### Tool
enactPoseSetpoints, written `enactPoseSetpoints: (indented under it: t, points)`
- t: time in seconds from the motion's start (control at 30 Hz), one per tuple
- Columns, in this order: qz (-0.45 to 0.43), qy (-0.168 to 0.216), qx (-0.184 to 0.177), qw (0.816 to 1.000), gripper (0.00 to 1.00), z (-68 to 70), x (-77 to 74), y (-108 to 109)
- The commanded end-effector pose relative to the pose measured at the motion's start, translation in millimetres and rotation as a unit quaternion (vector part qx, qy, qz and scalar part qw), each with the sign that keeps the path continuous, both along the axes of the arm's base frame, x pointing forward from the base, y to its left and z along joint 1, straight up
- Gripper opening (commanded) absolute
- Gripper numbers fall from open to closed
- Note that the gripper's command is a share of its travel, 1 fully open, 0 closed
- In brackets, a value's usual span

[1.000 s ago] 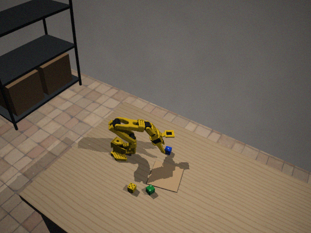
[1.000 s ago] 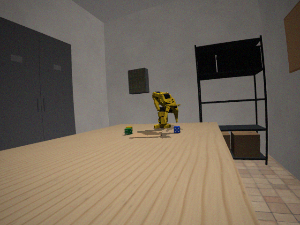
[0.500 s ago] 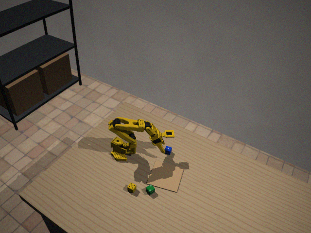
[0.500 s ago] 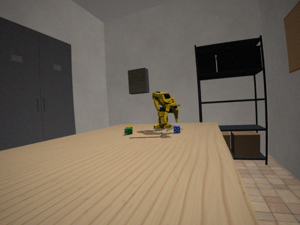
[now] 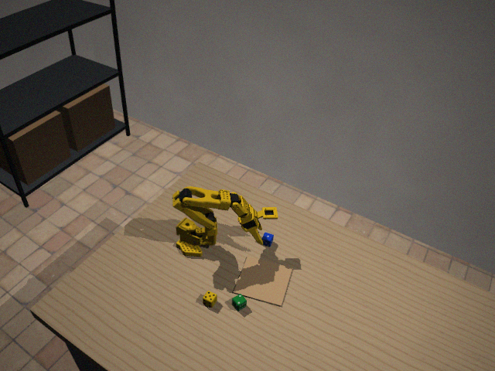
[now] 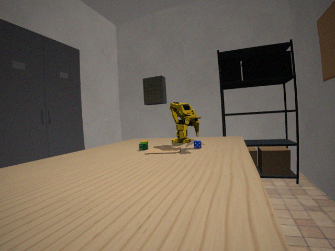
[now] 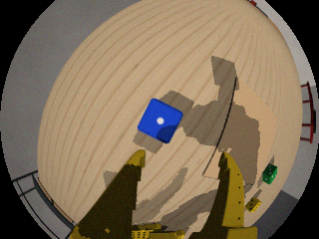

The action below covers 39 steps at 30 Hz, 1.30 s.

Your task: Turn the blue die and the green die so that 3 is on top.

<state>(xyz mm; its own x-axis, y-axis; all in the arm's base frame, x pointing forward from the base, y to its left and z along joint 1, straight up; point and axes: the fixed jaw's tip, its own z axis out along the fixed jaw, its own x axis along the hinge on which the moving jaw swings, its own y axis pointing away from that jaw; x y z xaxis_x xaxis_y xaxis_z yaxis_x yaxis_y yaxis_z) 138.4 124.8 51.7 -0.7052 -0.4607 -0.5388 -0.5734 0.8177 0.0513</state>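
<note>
Left to right from above, you have the yellow die and green die on bare bench, the green one just off the mat's near corner. The blue die sits off the mat's far edge, one pip up. Your tool hangs over it, partly open, gripping nothing. Open bench lies to the right.

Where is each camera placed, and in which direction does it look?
Top: high above, looking down at the whole arm, mat and three dice.
Exterior: low at the table's far end, facing the arm's front.
Wrist: on the arm, looking down past the open, empty tool.
All three share the blue die.
</note>
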Motion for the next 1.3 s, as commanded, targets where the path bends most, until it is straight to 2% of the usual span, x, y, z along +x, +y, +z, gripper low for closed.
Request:
enactPoseSetpoints:
  t: [0.0, 0.17, 0.3, 0.53, 0.6, 0.77, 0.9, 1.03, 1.27]
  points:
    - [0.001, -0.007, 0.009, 1.000, 0.35, 4.5, 0.2, 2.1]
    - [0.001, -0.011, 0.012, 1.000, 0.35, 6.0, 0.7, 2.5]
    - [0.001, -0.030, 0.028, 0.999, 0.35, 14.2, 2.9, 4.4]
    - [0.002, -0.102, 0.089, 0.991, 0.35, 45.4, 8.3, 9.0]
    - [0.002, -0.102, 0.089, 0.991, 0.35, 45.4, 8.3, 9.0]
    - [0.002, -0.157, 0.135, 0.978, 0.35, 69.9, 9.4, 9.9]
    - [0.002, -0.186, 0.159, 0.970, 0.35, 82.7, 8.9, 9.4]
    - [0.002, -0.196, 0.167, 0.966, 0.35, 87.4, 8.5, 9.1]
    - [0.002, -0.196, 0.167, 0.966, 0.35, 87.7, 8.6, 9.0]
